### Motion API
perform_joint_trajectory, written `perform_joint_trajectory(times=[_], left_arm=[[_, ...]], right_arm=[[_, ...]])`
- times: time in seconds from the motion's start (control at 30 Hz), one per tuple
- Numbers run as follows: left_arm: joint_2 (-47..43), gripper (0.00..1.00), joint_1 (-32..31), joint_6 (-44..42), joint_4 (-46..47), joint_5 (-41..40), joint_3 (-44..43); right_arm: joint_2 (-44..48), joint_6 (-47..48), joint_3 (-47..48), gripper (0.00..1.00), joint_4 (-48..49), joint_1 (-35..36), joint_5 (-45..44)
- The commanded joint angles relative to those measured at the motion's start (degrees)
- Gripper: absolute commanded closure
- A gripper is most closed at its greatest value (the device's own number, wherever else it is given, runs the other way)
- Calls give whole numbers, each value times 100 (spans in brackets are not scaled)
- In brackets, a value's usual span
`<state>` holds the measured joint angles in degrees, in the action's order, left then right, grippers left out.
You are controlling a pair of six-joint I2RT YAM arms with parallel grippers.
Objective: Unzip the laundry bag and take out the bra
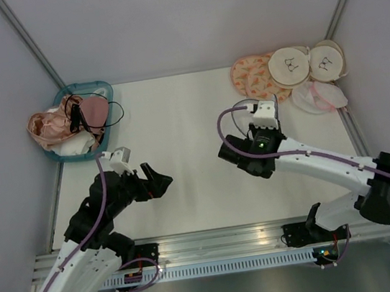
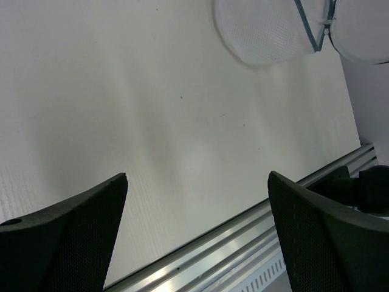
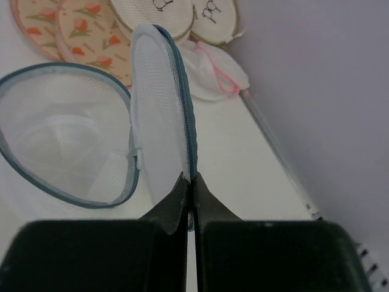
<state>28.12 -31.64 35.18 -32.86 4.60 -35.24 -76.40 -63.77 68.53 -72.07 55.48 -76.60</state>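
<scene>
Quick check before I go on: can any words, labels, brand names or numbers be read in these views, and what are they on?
No text can be read in any view.
Black marks on the two cream round pouches: too small and blurred to read; they may be drawings rather than letters.
Peach pouches: orange pattern only, no lettering.
Laundry bag: plain mesh and zip, no label showing.

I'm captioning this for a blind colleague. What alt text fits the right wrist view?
The right gripper is shut on the zipped edge of a round mesh lid, which stands upright beside the open laundry bag. Peach patterned pouches and cream pouches lie behind.
</scene>
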Motion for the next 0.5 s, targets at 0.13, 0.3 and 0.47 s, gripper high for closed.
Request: perform_joint_trajectory(times=[0.13, 0.3, 0.47], left_arm=[[-236, 0, -18, 103, 43, -12, -17], [-333, 0, -18, 103, -36, -56, -18], [-500, 0, -18, 130, -159, -152, -44]], right_arm=[[-1578, 787, 670, 100, -1125, 68, -1524], [-2563, 647, 679, 99, -1125, 322, -2148], [-3284, 226, 399, 100, -1151, 655, -2921]])
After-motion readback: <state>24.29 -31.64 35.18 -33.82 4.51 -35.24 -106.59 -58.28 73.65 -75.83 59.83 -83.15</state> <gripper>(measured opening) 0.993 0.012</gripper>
